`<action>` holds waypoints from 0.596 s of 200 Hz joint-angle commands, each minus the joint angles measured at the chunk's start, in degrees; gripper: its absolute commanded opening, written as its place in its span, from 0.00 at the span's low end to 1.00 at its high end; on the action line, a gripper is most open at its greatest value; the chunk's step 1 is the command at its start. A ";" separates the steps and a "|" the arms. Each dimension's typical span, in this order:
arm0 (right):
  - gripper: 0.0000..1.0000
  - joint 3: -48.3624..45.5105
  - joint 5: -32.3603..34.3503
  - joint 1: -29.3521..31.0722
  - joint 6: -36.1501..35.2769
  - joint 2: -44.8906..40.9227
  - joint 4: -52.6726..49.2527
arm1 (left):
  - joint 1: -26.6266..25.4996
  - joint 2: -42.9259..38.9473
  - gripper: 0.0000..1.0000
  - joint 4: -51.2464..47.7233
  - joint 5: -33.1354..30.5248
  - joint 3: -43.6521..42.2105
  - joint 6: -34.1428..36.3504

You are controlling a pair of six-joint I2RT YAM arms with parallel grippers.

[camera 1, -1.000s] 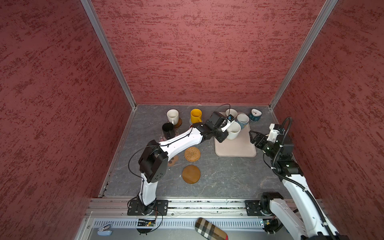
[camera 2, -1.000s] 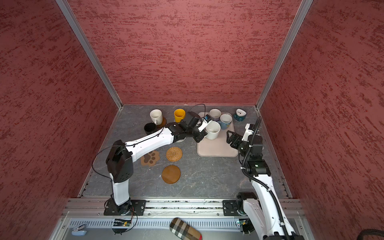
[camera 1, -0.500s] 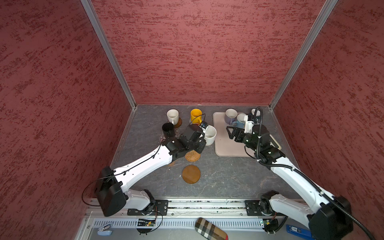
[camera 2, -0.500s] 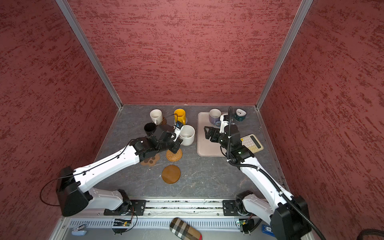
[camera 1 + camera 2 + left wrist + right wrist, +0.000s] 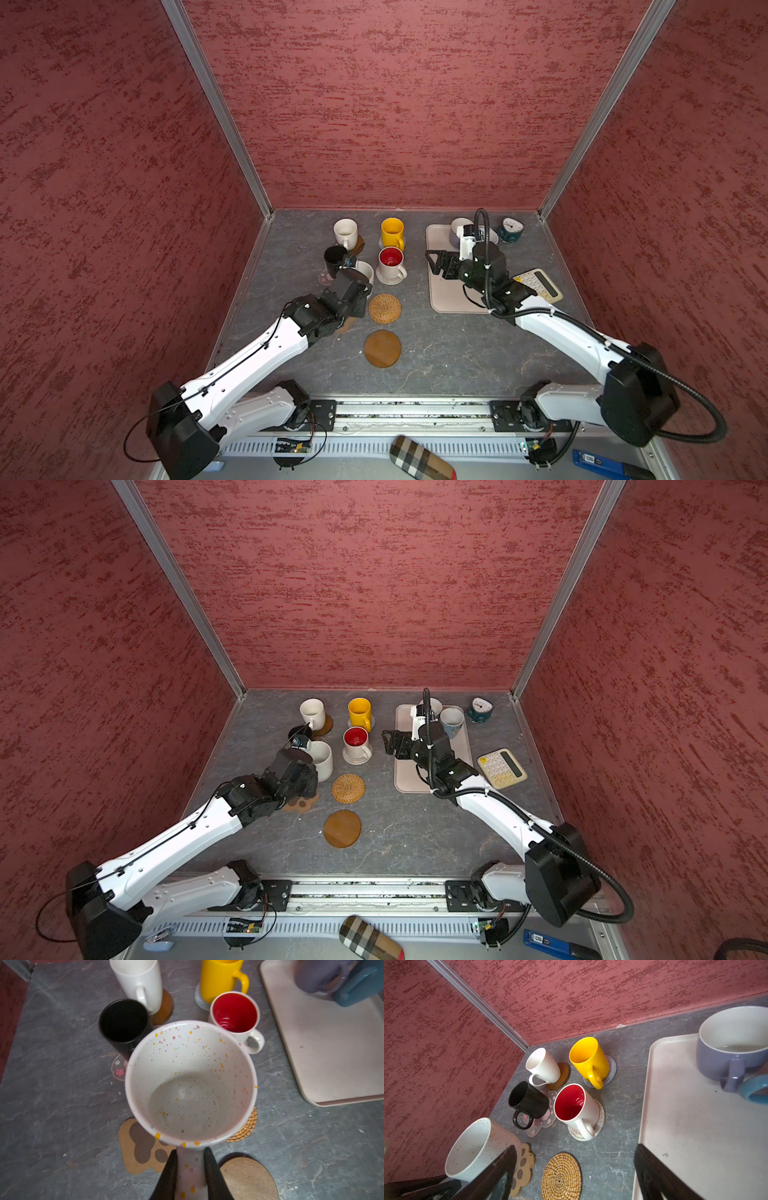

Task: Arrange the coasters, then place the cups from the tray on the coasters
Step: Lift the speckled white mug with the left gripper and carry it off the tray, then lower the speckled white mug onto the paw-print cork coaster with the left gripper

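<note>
Left end effector: grips white speckled ceramic mug by handle.
Right end effector: jaws wide, over cream rectangular plastic tray.

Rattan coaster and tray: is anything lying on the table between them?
Nothing. In both top views only bare grey table separates the rattan coaster from the tray; the right wrist view agrees.
</note>
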 commanded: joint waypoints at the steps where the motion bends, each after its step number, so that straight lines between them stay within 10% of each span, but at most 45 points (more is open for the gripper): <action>1: 0.89 1.66 0.78 0.58 -0.58 0.96 3.67 | 1.30 -2.82 0.00 2.65 -6.13 -1.34 -4.63; 119: 0.89 1.63 0.67 0.74 -1.00 2.74 4.53 | 2.88 -5.60 0.00 8.23 -12.73 -11.99 -16.13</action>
